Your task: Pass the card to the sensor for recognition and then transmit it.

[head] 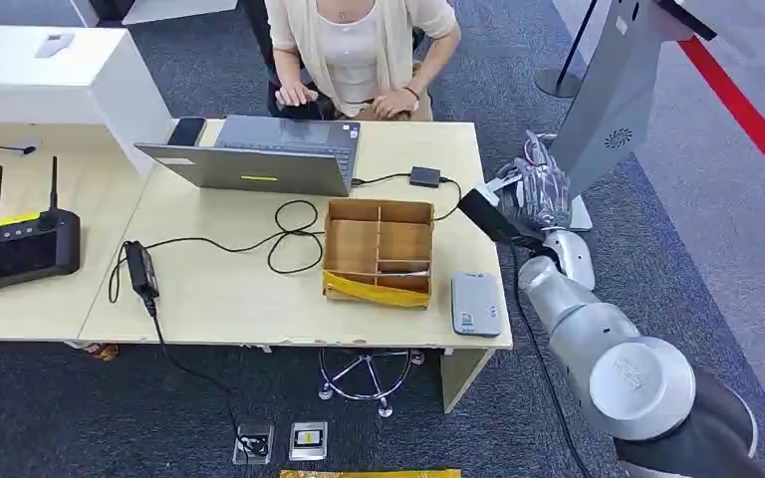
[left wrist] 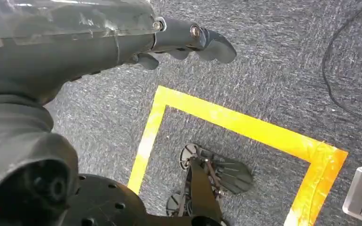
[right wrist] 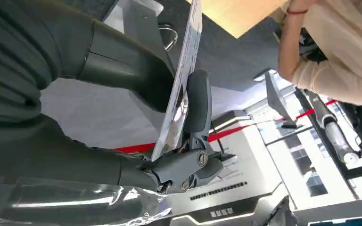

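My right hand point(head: 540, 194) is raised just past the table's right edge, beside the slanted grey sensor stand point(head: 613, 95). It pinches a thin card point(head: 488, 217) that points back toward the table. In the right wrist view the card point(right wrist: 181, 70) stands edge-on between the thick thumb point(right wrist: 122, 66) and a dark finger point(right wrist: 198, 103). A grey reader-like device point(head: 476, 304) lies flat on the table's front right corner. My left hand point(left wrist: 188, 40) hangs over the carpet, fingers loosely out, holding nothing.
A person point(head: 359, 50) sits behind the table at a laptop point(head: 269, 154). A wooden divider box point(head: 379, 249), cables and a power brick point(head: 141, 269) lie mid-table. A black controller point(head: 20, 244) sits far left. Yellow floor tape point(left wrist: 245, 127) marks the carpet.
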